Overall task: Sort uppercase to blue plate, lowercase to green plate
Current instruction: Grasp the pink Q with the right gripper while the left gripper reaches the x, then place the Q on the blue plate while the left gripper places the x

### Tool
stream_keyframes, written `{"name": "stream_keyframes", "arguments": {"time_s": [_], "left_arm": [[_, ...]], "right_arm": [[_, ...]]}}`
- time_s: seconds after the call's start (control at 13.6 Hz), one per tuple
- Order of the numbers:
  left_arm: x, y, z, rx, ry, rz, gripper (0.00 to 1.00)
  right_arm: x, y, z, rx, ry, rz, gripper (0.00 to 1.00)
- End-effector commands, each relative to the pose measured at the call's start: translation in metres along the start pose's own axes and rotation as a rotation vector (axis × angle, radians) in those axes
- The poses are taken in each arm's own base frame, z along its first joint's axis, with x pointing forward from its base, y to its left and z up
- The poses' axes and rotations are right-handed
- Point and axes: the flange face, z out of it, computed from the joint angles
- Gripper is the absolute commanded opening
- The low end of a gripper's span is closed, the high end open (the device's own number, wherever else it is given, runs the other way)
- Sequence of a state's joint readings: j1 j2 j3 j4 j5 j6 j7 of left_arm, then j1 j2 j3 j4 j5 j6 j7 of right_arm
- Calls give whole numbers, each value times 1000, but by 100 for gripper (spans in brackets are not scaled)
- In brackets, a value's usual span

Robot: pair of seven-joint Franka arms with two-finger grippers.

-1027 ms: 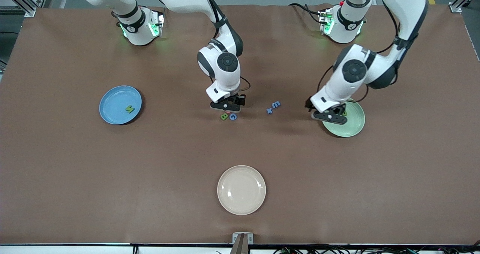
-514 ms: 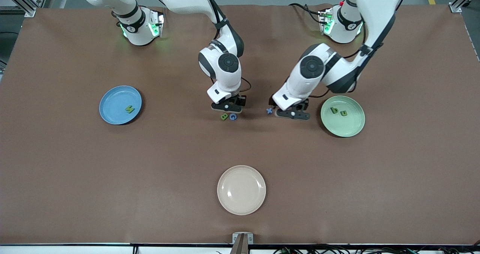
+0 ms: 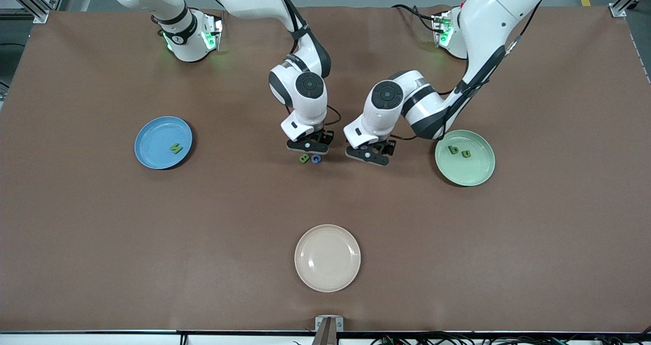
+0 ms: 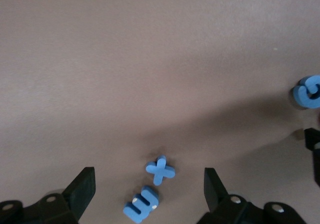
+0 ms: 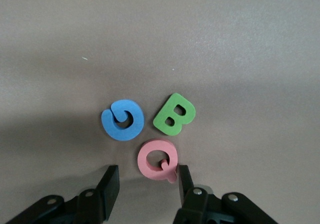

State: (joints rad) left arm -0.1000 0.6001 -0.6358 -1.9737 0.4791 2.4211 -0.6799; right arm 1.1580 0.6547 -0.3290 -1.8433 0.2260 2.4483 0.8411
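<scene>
The blue plate [image 3: 152, 131] holds a green N [image 3: 176, 148]. On the green plate [image 3: 475, 169] lie a green b [image 3: 453, 149] and u [image 3: 466, 153]. My right gripper [image 3: 306, 149] is low over the pink Q [image 5: 158, 159], open; one finger [image 5: 183, 179] touches the Q's tail and the other stands apart. Green B [image 5: 174, 114] and blue G [image 5: 123, 119] lie just beside the Q. My left gripper [image 4: 148, 189] hangs wide open over the blue x [image 4: 160, 170] and m [image 4: 141, 204], which lie loose between its fingers.
A cream plate [image 3: 327, 258] sits near the table's front edge, with nothing on it. The two grippers work close side by side at mid-table, between the blue and green plates.
The left arm swung from over the green plate to over the x and m. The right gripper stayed over the Q and its fingers narrowed around it.
</scene>
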Motion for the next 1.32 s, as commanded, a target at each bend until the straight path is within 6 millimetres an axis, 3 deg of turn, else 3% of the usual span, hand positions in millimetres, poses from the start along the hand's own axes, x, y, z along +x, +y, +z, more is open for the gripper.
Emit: {"name": "stream_keyframes", "arguments": {"time_s": [0.0, 0.51, 0.81, 0.95, 1.1, 1.17, 1.25], "left_arm": [[4, 5, 8, 12, 0, 14, 93], [-6, 18, 34, -7, -44, 28, 73], [-9, 20, 39, -6, -54, 32, 64], [-11, 20, 42, -5, -61, 32, 62], [-10, 18, 42, -4, -61, 29, 60], [-10, 15, 43, -1, -61, 26, 58], [-9, 14, 44, 2, -62, 12, 55]], "right_arm": [[6, 0, 0, -10, 23, -33, 56], [10, 5, 2, -20, 29, -53, 56], [10, 5, 4, -20, 31, -53, 56], [10, 5, 5, -14, 34, -43, 35], [13, 8, 5, -14, 30, -32, 26], [14, 8, 5, -13, 24, -19, 3], [13, 8, 5, -14, 18, -16, 0]]}}
